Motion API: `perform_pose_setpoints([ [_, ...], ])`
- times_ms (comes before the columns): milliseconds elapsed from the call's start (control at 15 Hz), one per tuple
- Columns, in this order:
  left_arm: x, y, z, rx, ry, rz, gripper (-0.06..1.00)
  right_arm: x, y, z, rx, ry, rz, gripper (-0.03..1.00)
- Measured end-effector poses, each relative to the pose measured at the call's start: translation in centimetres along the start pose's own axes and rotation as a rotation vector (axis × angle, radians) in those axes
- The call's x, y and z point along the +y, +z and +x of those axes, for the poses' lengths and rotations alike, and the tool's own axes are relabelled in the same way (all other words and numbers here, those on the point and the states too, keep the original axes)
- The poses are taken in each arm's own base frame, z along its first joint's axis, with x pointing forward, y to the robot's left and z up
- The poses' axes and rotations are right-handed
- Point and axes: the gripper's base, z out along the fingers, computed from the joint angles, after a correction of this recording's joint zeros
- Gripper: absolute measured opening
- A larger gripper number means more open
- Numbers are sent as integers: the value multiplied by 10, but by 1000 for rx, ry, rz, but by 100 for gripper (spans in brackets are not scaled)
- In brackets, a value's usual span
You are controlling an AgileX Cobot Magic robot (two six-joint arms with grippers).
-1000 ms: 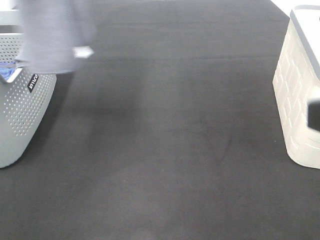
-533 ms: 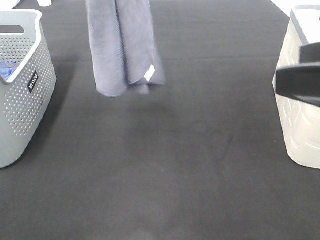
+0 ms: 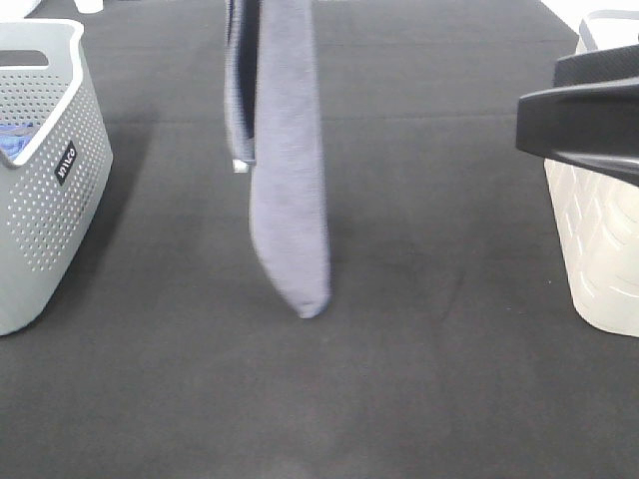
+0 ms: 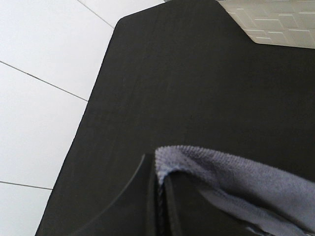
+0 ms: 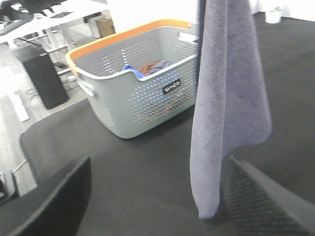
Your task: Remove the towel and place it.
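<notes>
The towel [image 3: 288,180], a grey-lavender cloth, hangs in a long fold from above the top edge of the exterior view, over the middle of the black mat, its low tip just above the mat. A small white tag [image 3: 240,166] shows on its left edge. In the left wrist view my left gripper [image 4: 158,172] is shut on the towel's [image 4: 246,182] top edge. My right gripper [image 5: 157,206] is open, and the towel [image 5: 229,98] hangs just ahead of its dark fingers [image 5: 54,201]. In the exterior view the right gripper's black fingers [image 3: 579,125] reach in from the right edge, well apart from the cloth.
A grey perforated basket [image 3: 50,200] stands at the left edge, with a blue cloth [image 3: 12,145] inside; its rim looks orange in the right wrist view [image 5: 123,37]. A white basket [image 3: 599,249] stands at the right edge, behind the right fingers. White floor tiles [image 4: 44,73] lie beyond the mat.
The towel has swung from above the grey basket rightward to the middle of the mat and now hangs lower. The right gripper has come further in from the right edge.
</notes>
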Motion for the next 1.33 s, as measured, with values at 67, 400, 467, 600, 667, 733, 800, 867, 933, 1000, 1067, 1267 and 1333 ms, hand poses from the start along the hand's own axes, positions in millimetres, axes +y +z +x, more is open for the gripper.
perform_pose_setpoints([
  [67, 0, 0, 0, -2, -2, 2, 0, 1, 2, 0, 3, 0, -16, 68],
  [400, -1, 0, -1, -12, -12, 8, 0, 6, 46, 9, 64, -2, -134, 68],
  [467, -1, 0, -2, -19, -20, 14, 0, 7, 56, 12, 64, 3, -161, 68],
  [600, -2, 0, -3, -29, -30, 22, 0, 13, 80, 13, 64, -9, -214, 68],
  [667, -2, 0, -3, -31, -31, 23, 0, 15, 91, 12, 60, -20, -233, 68],
  [733, -2, 0, -3, -30, -33, 23, 0, 15, 102, 12, 68, -33, -242, 68],
  [800, -2, 0, -3, -30, -33, 23, 0, 12, 112, 13, 81, -51, -237, 68],
  [867, -2, 0, -3, -30, -33, 23, 0, 8, 121, 13, 94, -52, -226, 68],
  [933, -2, 0, -3, -30, -33, 23, 0, 2, 128, 16, 112, -55, -205, 68],
  [1000, -2, 0, -3, -29, -33, 25, 0, -3, 134, 19, 131, -59, -187, 68],
  [1067, -3, 0, -2, -26, -33, 29, 0, -7, 138, 23, 149, -80, -167, 68],
  [1267, -4, 0, 0, 6, -21, 44, 0, -18, 148, 26, 179, -111, -107, 68],
  [1333, -4, 0, 1, 13, -19, 47, 0, -20, 152, 24, 178, -116, -101, 68],
])
